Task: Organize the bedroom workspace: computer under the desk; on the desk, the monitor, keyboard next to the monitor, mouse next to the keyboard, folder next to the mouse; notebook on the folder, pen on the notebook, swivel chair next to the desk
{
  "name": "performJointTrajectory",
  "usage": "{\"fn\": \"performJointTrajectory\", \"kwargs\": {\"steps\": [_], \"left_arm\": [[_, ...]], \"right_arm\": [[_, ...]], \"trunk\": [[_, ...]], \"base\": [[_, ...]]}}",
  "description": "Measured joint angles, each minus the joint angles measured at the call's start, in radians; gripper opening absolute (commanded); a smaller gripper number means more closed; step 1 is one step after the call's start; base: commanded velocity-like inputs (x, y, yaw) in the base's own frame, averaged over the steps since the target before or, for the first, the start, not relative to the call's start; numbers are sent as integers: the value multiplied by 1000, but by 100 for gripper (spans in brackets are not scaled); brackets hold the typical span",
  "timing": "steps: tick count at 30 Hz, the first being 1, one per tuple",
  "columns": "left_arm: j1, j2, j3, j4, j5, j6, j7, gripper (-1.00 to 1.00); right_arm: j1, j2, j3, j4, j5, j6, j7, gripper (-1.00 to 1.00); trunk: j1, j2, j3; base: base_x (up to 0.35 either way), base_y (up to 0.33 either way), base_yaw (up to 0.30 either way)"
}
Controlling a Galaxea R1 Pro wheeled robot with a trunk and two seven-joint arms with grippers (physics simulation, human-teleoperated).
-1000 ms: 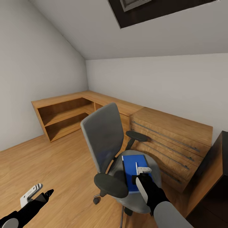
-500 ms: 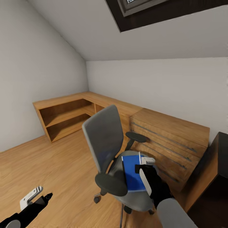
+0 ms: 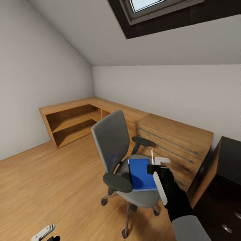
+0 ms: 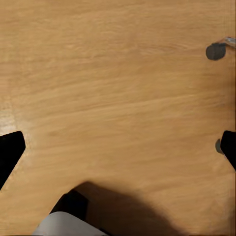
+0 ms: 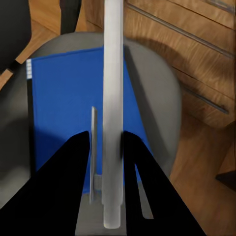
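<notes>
The grey swivel chair (image 3: 111, 142) stands on the wood floor with the bright blue folder (image 3: 142, 173) lying flat on its seat. My right gripper (image 3: 157, 163) hovers over the folder's far right corner, shut on the thin silvery-white pen (image 3: 152, 156), which points upward. In the right wrist view the pen (image 5: 112, 73) runs between the black fingers of the right gripper (image 5: 105, 136), above the blue folder (image 5: 64, 108) and the grey seat (image 5: 152, 73). My left gripper (image 4: 118, 150) hangs low over bare floor, open and holding nothing; its tip also shows at the head view's bottom edge (image 3: 45, 233).
A light oak chest of drawers (image 3: 175, 140) stands right behind the chair, joined to a low oak corner shelf (image 3: 68, 122) along the walls. A dark cabinet with drawers (image 3: 224, 187) is close at the right. Open floor lies to the left. A chair caster (image 4: 215, 50) shows near my left gripper.
The head view has shifted upward, showing more of the skylight. My right gripper with the pen has risen from over the folder toward its far right corner. My left gripper has dropped to the bottom edge.
</notes>
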Motion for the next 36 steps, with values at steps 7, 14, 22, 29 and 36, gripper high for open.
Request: {"fn": "performJointTrajectory", "kwargs": {"steps": [7, 14, 22, 29, 36], "left_arm": [[-1, -40, -169, 324, -136, -293, 0, 100], [0, -65, -181, 357, -226, -323, 0, 100], [0, -66, -182, 428, -252, -412, 2, 100], [0, -65, -182, 520, -254, -433, 2, 100], [-1, -67, -183, 595, -258, -493, 2, 100]], "right_arm": [[71, 0, 0, -200, 0, 70, 0, -100], [92, 4, 0, -282, -1, 78, 1, -100], [95, 0, -12, -316, 0, 78, 0, -100], [95, -1, -25, -317, 0, 78, -2, -100], [95, 0, -38, -320, 0, 78, -3, -100]], "trunk": [[-27, 49, 22], [-54, 98, 44], [-84, 154, 69], [-111, 203, 93], [-138, 252, 118]], "base": [[-11, 0, 0], [0, 0, 0], [0, 0, 0], [0, 0, 0], [0, 0, 0]]}}
